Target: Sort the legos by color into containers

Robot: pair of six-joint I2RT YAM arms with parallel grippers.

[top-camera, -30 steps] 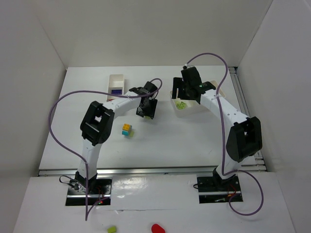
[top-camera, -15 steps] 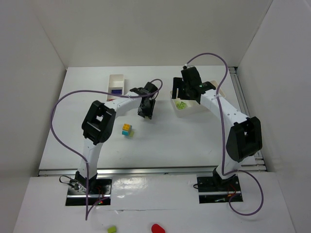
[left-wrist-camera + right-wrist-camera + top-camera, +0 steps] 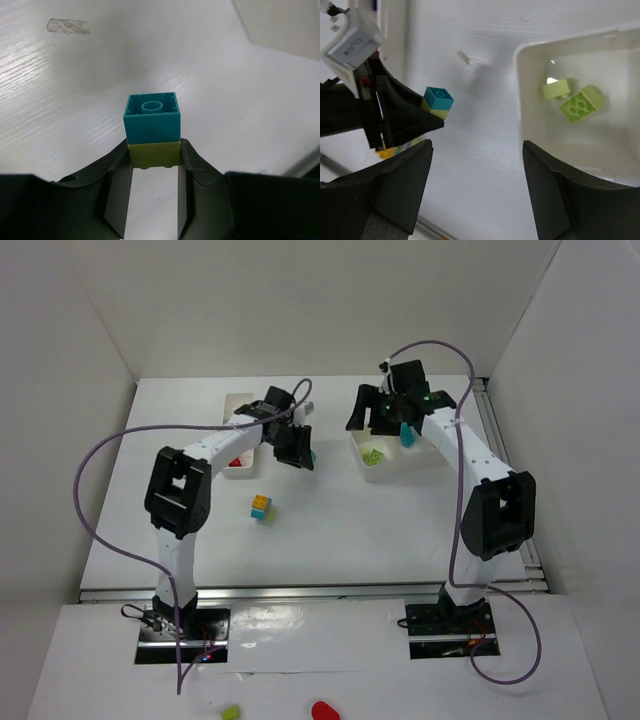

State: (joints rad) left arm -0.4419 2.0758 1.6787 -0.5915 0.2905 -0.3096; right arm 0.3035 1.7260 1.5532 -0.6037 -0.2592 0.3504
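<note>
Here, at far left, one white container (image 3: 240,398) lies on the counter (image 3: 350,530) with something red in its near compartment, partly crossed by the left arm. Just beside it the left gripper (image 3: 154,160) hangs clear of the counter, jaws clenched on a cyan-on-lime stack (image 3: 151,125). They pinch only the lower lime brick and leave the cyan one standing free above the fingers. That hold looks chosen: a two-colour piece cannot go into either container as it is, and the bare top brick gives the other arm something to pull.

Nearer the arm bases a loose stack (image 3: 261,507) of yellow, cyan and green bricks lies untouched on the counter, apart from both grippers, a job not yet begun.

Further right sits the second container (image 3: 395,472), its near compartment holding two lime bricks (image 3: 581,103), probably where the lime half belongs. Above its left edge the right gripper (image 3: 476,155) hangs with jaws released and wide, gripping nothing, its camera turned toward the raised stack. It seems posed to take the cyan brick. A small cyan shape shows under that arm; what it is cannot be told.
</note>
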